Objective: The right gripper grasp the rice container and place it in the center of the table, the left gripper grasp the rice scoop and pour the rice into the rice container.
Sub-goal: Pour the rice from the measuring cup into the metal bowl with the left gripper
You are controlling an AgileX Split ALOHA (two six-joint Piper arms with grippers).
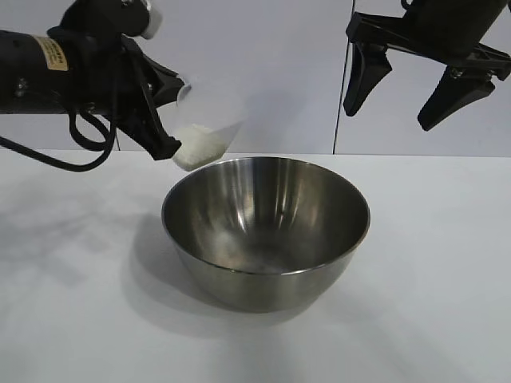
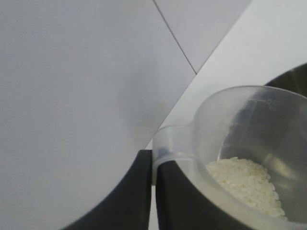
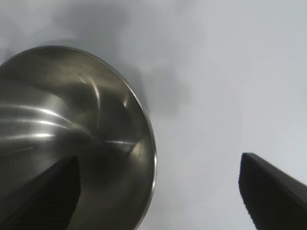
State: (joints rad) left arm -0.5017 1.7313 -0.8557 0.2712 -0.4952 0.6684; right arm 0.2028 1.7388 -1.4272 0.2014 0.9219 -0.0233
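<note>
Scoop [image 1: 206,120], translucent plastic with faint raised markings (unreadable), holds white rice [image 1: 196,144] above the bowl's [image 1: 266,231] left rim, handle clenched by the left gripper [image 1: 164,112]. Mirror-smooth steel bowl sits mid-table [image 1: 64,303]. Right gripper [image 1: 419,92] hangs released, far right.

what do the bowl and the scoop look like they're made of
Bowl: most likely stainless steel, polished; its inside mirrors light in bright streaks and its rim glints. Scoop: probably plastic, translucent and whitish; the rice shows through its wall, and the left wrist view shows moulded markings near its rim.
</note>
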